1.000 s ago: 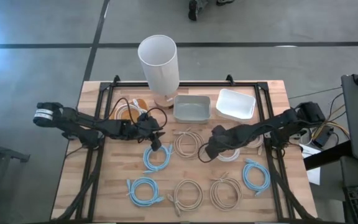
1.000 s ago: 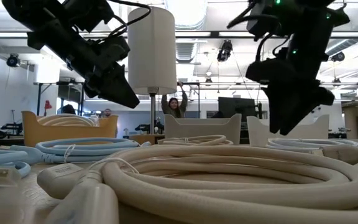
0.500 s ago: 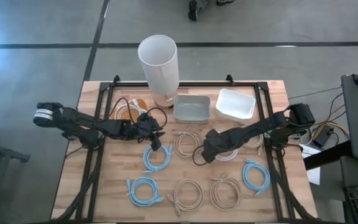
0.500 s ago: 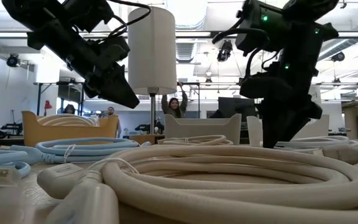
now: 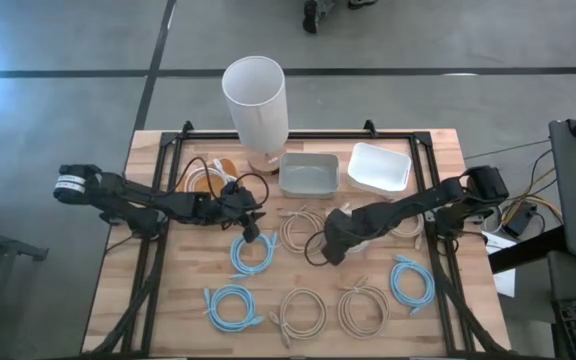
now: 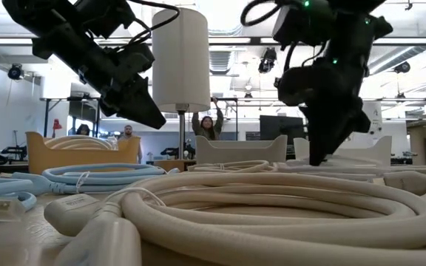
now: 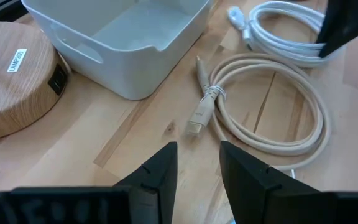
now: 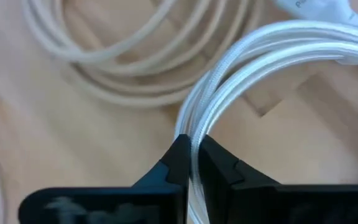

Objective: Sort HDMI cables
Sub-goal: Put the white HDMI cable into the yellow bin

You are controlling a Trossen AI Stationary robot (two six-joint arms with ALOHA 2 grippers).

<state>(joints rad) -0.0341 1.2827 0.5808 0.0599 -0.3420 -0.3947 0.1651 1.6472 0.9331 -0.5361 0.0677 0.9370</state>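
Coiled HDMI cables lie flat on the wooden table (image 5: 178, 330). A beige one (image 5: 303, 230) is at mid-table, light blue ones (image 5: 251, 255) (image 5: 233, 305) (image 5: 411, 282) and beige ones (image 5: 303, 310) (image 5: 363, 308) lie nearer, and another (image 5: 206, 180) sits in the orange tray. My right gripper (image 5: 330, 250) points steeply down, shut on the white cable (image 8: 272, 43). My left gripper (image 7: 197, 171) hangs open above the table, short of the beige coil (image 7: 272, 106), with nothing between its fingers. My right gripper pinches several strands of the white cable's coil (image 8: 194, 140) between its two fingers (image 8: 179, 163), at the side of the coil toward the table's left. The fingers come from above, pointing steeply down. The coil lies on the table (image 6: 346, 164).
A tall white cylinder (image 5: 255, 100) on a round wooden base (image 7: 11, 81) stands at the far edge. Beside it are a grey tray (image 5: 308, 175) and a white tray (image 5: 379, 167). A person (image 6: 207, 125) shows in the room beyond.
My right gripper has moved toward the table's left and down onto the white coil, rolling its wrist, and has shut on the coil's strands. The left arm has kept still.
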